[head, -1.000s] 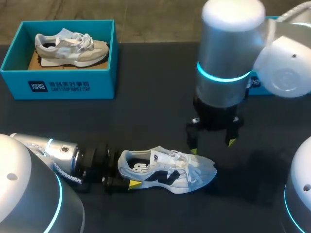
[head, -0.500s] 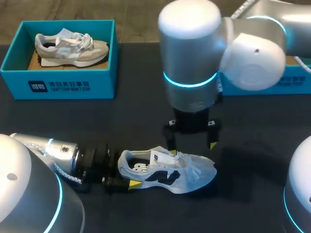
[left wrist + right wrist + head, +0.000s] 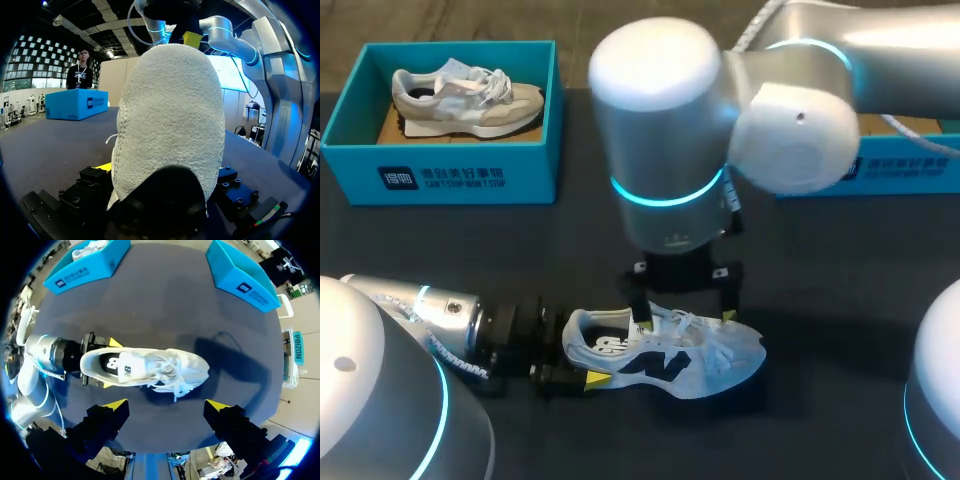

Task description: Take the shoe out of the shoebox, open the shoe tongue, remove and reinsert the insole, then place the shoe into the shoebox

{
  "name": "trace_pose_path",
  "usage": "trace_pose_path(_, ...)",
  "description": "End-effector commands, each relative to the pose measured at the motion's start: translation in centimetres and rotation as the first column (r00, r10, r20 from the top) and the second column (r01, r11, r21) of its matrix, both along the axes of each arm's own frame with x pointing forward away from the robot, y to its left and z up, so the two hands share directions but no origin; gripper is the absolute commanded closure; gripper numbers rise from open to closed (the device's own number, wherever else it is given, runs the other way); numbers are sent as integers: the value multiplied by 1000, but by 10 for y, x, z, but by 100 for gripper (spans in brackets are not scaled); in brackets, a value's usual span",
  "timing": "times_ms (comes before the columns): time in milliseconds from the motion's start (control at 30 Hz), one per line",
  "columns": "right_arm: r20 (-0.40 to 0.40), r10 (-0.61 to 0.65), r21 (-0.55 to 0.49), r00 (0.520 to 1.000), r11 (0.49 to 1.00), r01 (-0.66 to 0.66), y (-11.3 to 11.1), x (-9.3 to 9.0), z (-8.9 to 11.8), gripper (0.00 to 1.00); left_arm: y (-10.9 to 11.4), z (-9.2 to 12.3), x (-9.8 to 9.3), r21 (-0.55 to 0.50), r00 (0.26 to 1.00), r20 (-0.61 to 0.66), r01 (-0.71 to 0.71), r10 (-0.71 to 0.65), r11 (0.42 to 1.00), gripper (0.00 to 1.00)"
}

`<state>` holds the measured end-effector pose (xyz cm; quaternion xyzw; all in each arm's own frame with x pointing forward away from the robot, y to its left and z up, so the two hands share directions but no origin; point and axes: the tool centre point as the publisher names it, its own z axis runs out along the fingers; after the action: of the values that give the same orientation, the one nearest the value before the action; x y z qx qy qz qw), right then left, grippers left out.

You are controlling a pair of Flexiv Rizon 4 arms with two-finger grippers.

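At table front, left gripper [image 3: 572, 356] stayed clamped on the heel of the shoe [image 3: 705, 362], position unchanged. Right gripper [image 3: 685, 316] had shifted leftward from beyond the toe to directly above the laces, fingers spread wide. Shoe: pale grey-white sneaker, dark side logo, upright on its sole on the table [image 3: 620, 230], toe pointing right, well apart from the blue shoebox [image 3: 440, 178].

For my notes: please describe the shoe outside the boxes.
On the dark table, look near the robot's side, under the right gripper. The shoe lies there, white with black markings; the other shoe is beige and sits in a blue box.
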<state>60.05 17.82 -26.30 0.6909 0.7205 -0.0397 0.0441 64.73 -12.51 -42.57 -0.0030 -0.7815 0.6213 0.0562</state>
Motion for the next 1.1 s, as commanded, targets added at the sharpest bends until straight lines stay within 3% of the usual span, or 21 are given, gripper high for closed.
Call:
trace_pose_path(33,13,5,-103,1000,995,-3,29,-2,-10,0,-3,-3,0,3,1000,0,-4,4,1000,100)
trace_pose_path(233,18,5,-95,1000,996,-3,39,5,-17,0,-3,-3,0,3,1000,0,-4,4,1000,100)
trace_pose_path(667,63,-59,-204,996,976,71,58,12,-40,0,-3,-3,0,3,1000,0,-4,4,1000,100)
trace_pose_path(1100,75,-96,-220,993,969,110,48,25,-65,0,-3,-3,0,3,1000,0,-4,4,1000,100)
